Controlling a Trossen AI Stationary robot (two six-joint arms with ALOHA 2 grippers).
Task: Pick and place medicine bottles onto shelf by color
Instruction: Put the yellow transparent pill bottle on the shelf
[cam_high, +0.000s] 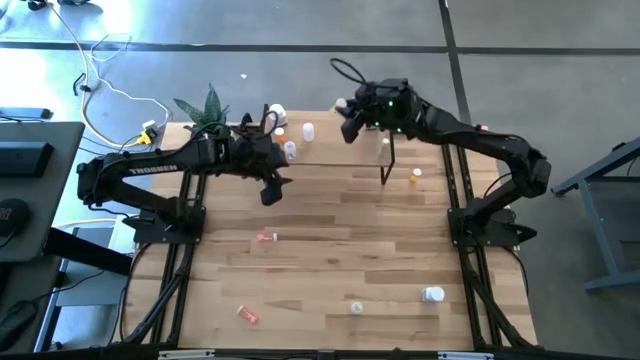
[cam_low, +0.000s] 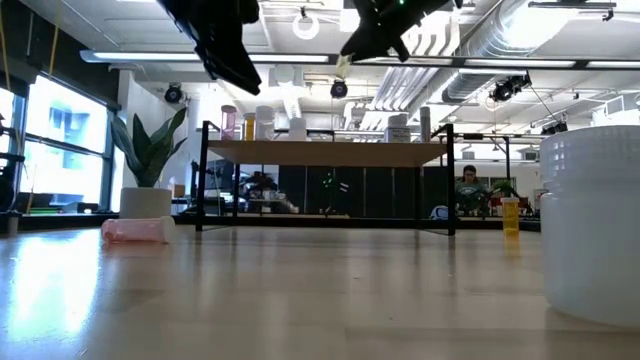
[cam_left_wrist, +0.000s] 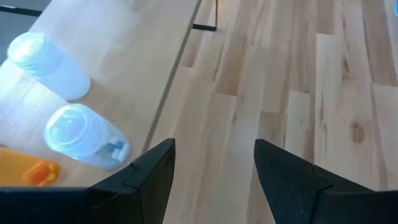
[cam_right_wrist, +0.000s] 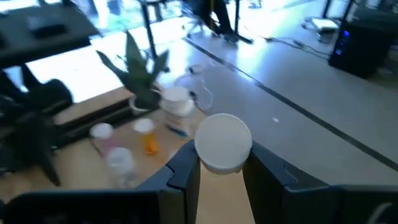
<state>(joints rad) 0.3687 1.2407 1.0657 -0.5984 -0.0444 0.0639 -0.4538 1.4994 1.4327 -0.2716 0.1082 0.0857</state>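
White-capped bottle (cam_right_wrist: 222, 143) gripped by right tool (cam_high: 352, 118) above shelf (cam_high: 340, 152); left tool (cam_high: 275, 185) open; perhaps five bottles (cam_high: 433, 294) remain on surface (cam_high: 340, 260).

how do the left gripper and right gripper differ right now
The left gripper is open and empty; the right gripper is shut on a white-capped bottle. The left gripper hangs just off the shelf's near edge, beside its left end, while the right gripper is raised over the shelf's far side. Both are dark two-finger grippers held above the table.
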